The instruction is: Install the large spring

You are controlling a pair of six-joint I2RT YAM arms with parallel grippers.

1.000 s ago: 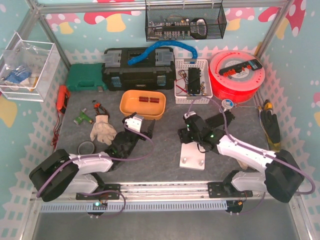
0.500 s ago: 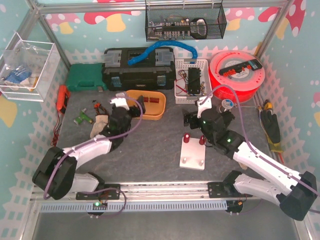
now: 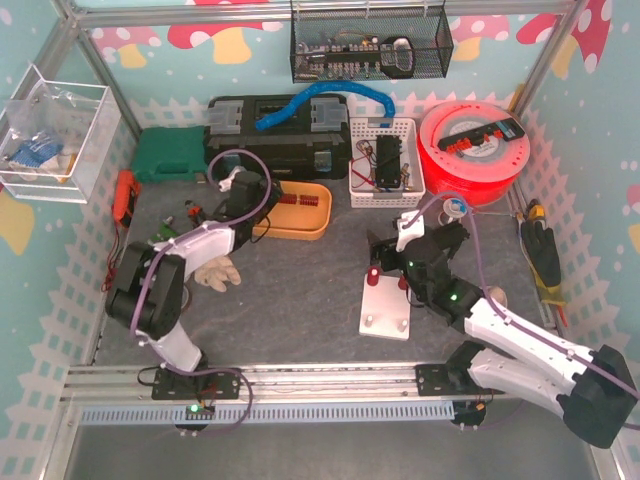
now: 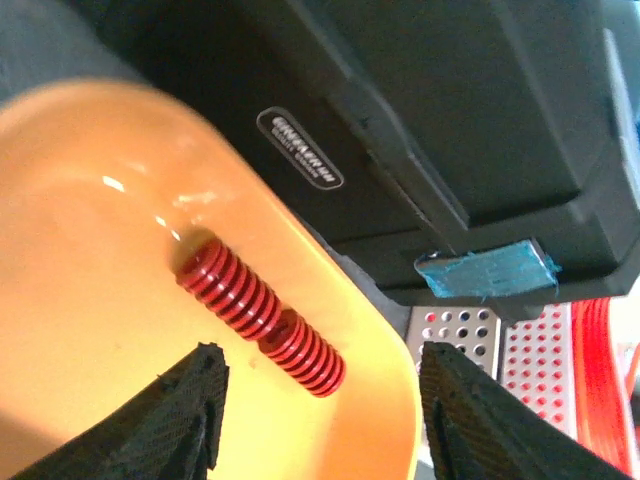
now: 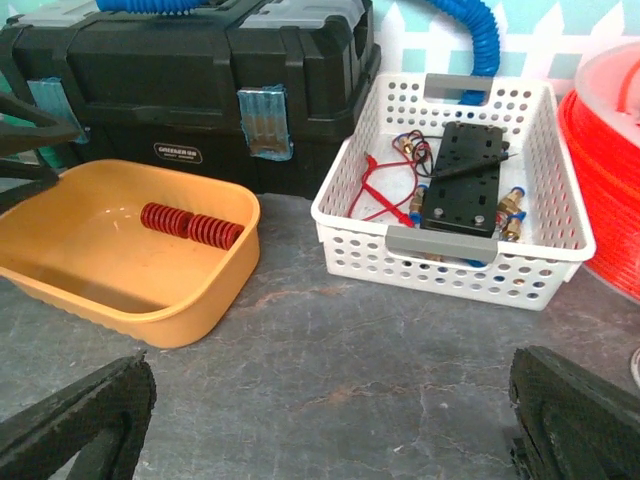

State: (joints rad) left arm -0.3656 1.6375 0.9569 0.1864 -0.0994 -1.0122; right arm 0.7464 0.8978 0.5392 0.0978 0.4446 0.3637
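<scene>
Ok, left pincer (image 4: 318,360) partly open, empty, two red coil springs (image 4: 258,316) in shallow orange plastic tray (image 4: 70,330) just ahead between its fingertips; right pincer (image 5: 320,410) wide open, empty

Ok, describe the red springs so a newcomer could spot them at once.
Find the big black toolbox at the back. An orange tub sits right in front of it, and the two springs lie end to end inside. They are bright red coils, the tub's only contents.

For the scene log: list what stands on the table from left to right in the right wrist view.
Orange tray → white basket → red spool. The black toolbox behind spans too wide to place.
</scene>
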